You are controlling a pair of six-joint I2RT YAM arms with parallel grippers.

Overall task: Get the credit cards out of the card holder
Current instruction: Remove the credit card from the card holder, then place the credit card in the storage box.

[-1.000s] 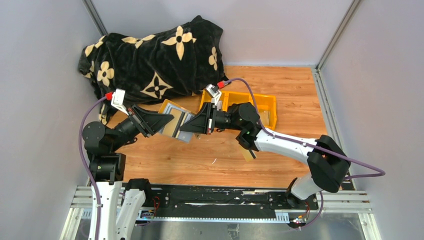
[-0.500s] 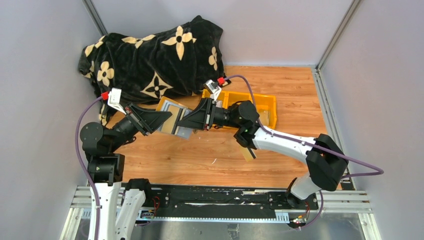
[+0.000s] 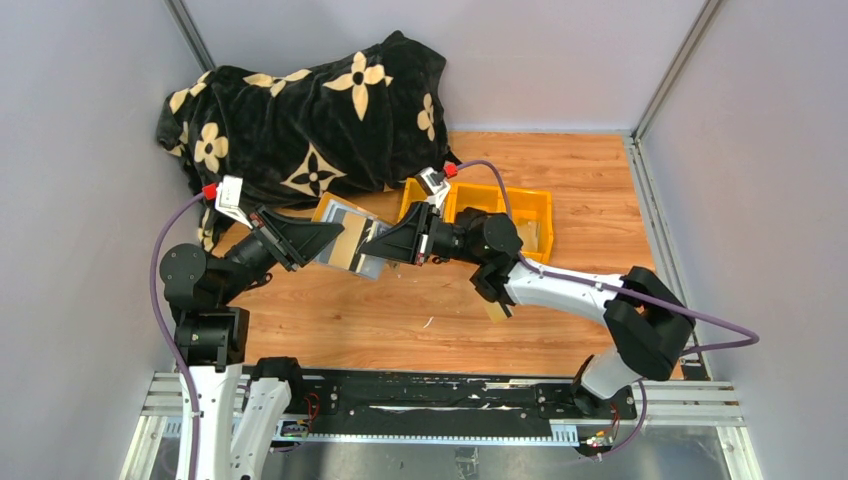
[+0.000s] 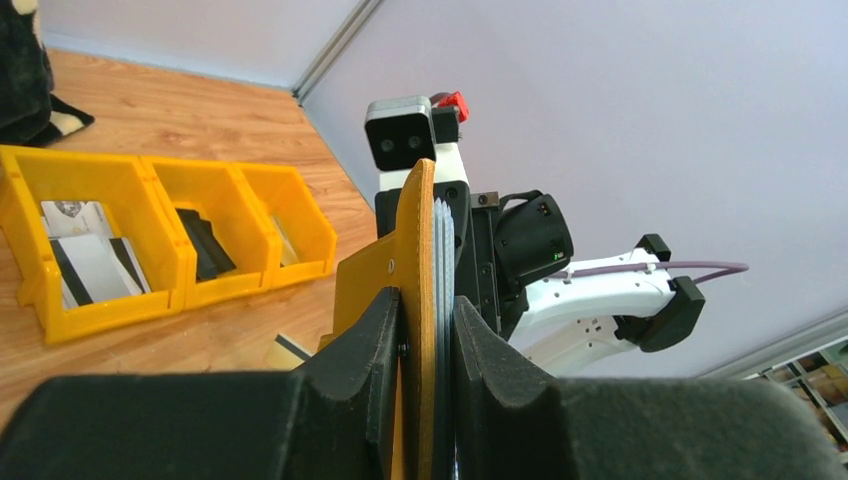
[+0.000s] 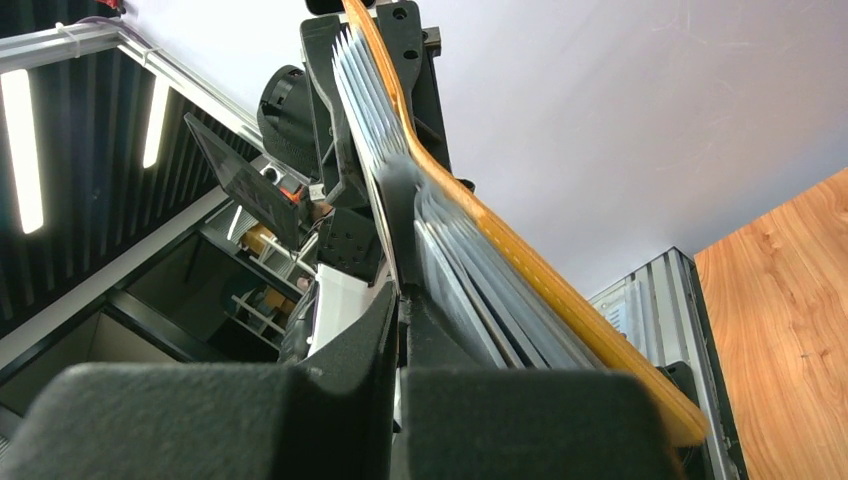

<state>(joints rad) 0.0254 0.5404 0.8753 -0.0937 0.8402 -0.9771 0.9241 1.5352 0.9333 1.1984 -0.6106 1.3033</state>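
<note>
Two robot arms meet over the left middle of a wooden bench (image 3: 400,310), holding the card holder (image 3: 348,245) in the air between them. The mustard-tan card holder hangs open, with its grey inside and clear pockets fanned out. The left pincer (image 3: 335,235) is clamped on the tan cover, one finger on each side. The right pincer (image 3: 368,252) is clenched shut at the edge of the pocket leaves; whether a card is caught in it cannot be told.

Just behind the right wrist sits a yellow three-compartment bin (image 3: 530,205), holding a grey-white card with dark stripes (image 4: 90,262) in one end compartment and a black folded item (image 4: 205,250) in the middle one. A tan-gold card (image 3: 497,310) lies on the bench under the right forearm. A black blanket with cream flowers (image 3: 300,110) is heaped in the far left corner, close behind the holder.

Bare wood lies open in front of the arms and along the far right side. Pale grey walls close in the left, far and right edges.

Half a second earlier the right pincer reached slightly further left across the holder; the left arm has hardly moved
</note>
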